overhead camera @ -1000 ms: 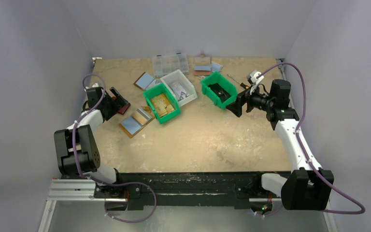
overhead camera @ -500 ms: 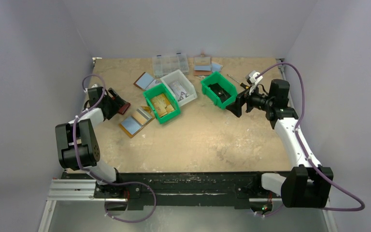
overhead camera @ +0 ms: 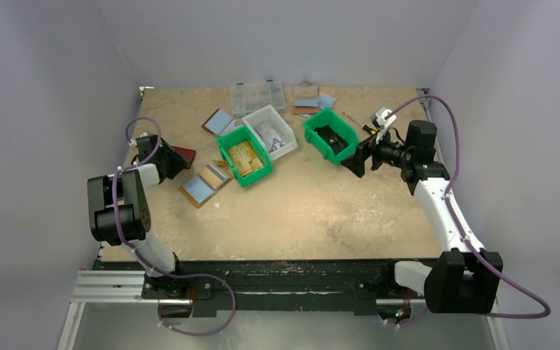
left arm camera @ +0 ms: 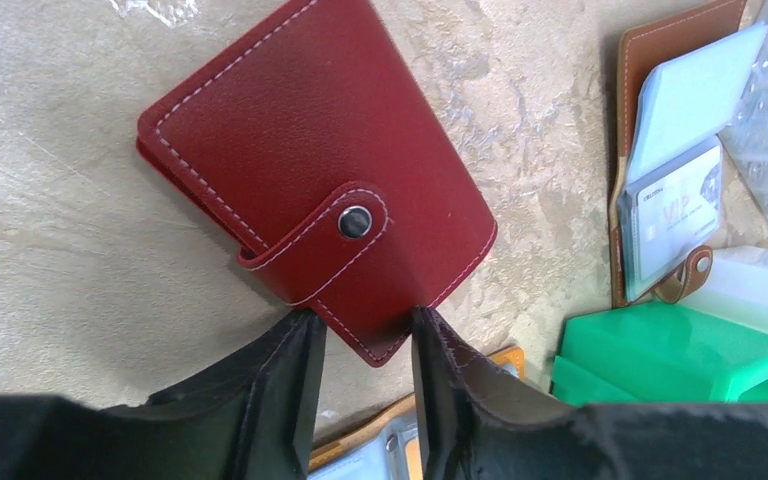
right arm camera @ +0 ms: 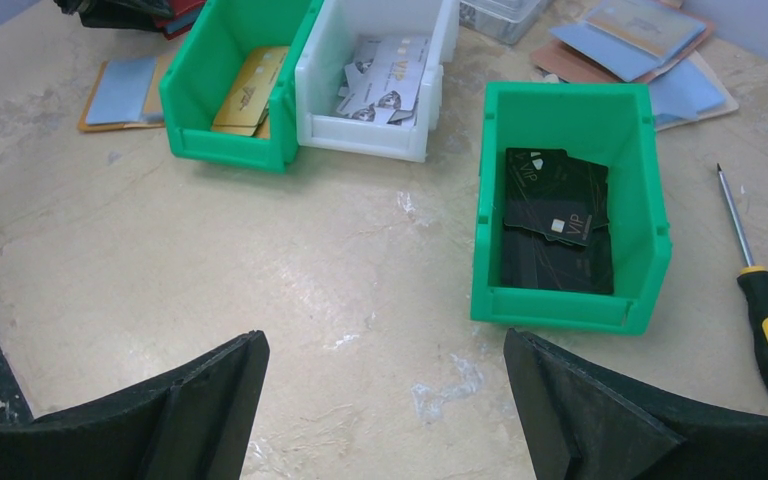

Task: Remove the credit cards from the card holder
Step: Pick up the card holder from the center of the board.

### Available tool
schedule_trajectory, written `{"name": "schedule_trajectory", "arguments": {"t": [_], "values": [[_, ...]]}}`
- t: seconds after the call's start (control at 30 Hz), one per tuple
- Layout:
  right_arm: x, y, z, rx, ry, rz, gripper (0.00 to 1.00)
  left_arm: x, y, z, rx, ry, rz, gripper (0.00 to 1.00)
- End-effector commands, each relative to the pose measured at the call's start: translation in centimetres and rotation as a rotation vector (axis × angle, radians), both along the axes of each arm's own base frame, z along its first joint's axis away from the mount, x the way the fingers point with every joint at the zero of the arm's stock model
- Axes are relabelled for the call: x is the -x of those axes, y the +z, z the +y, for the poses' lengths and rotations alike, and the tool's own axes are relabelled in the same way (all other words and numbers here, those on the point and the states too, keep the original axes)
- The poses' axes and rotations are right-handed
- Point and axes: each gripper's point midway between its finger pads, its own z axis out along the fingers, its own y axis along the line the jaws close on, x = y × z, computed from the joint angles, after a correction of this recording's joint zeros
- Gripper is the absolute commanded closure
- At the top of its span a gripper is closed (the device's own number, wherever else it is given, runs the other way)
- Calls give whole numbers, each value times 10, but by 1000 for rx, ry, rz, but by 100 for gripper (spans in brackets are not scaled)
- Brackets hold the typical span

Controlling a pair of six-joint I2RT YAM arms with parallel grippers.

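The card holder [left arm camera: 300, 150] is a dark red wallet with white stitching, lying closed on the table with its tab snapped. It shows at the far left in the top view [overhead camera: 183, 154]. My left gripper [left arm camera: 365, 330] has its jaws narrowed onto the holder's near corner. One fingertip [left arm camera: 305, 330] touches the tab edge and the other presses the opposite edge. The credit cards are hidden inside the closed holder. My right gripper [right arm camera: 385, 340] hangs wide open over bare table beside a green bin, with nothing between its fingers [overhead camera: 355, 162].
A green bin [overhead camera: 243, 155] holds gold cards, a white bin [right arm camera: 380, 85] holds grey VIP cards, and another green bin [right arm camera: 565, 215] holds black cards. Open tan-rimmed bifolds [left arm camera: 675, 150] [overhead camera: 203, 186] lie near the holder. A screwdriver [right arm camera: 765, 300] lies at the right.
The left gripper's jaws have narrowed from wide open onto the holder's corner, and the left arm's elbow has risen and shifted right. The right arm has not moved.
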Motion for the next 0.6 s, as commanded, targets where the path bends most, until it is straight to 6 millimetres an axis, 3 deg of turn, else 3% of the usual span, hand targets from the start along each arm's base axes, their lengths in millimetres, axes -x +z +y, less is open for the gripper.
{"name": "schedule_trajectory", "arguments": {"t": [0.0, 0.13, 0.33, 0.57], "values": [[0, 2, 0, 8, 7, -23, 1, -4, -2, 10, -12, 50, -25, 68], [0, 1, 0, 8, 7, -23, 1, -2, 4, 16, -37, 65, -39, 80], [0, 1, 0, 8, 7, -22, 1, -3, 33, 20, -96, 50, -105, 100], [0, 0, -1, 10, 6, -19, 1, 4, 78, 13, -169, -56, -187, 100]]}}
